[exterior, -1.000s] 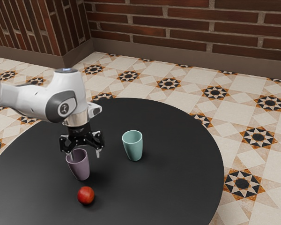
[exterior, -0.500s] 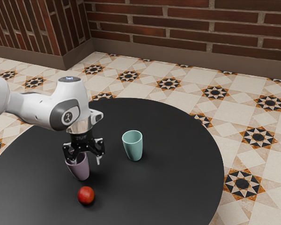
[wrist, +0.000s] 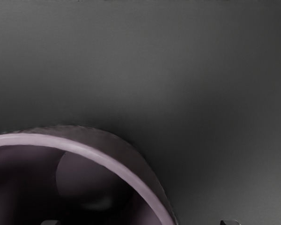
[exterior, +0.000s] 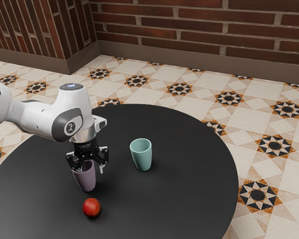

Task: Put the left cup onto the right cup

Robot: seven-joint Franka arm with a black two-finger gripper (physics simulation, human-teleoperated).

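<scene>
The purple cup (exterior: 84,180) stands upright on the black round table (exterior: 184,199), toward the exterior view's left. The teal cup (exterior: 141,154) stands upright to its right, a short gap away. My gripper (exterior: 87,167) points straight down at the purple cup's rim, open, with its fingers straddling the rim's right-hand wall. In the wrist view the purple cup (wrist: 98,157) lies directly under the hand. One fingertip (wrist: 49,221) shows over its hollow and the other (wrist: 229,221) outside its wall, neither pressing on it.
A red apple (exterior: 91,207) lies on the table just in front of the purple cup. The table edge curves past at the exterior view's right, with tiled floor and brick walls beyond.
My hand has come down from above the purple cup to its rim and shifted slightly left. Both cups and the apple stayed put.
</scene>
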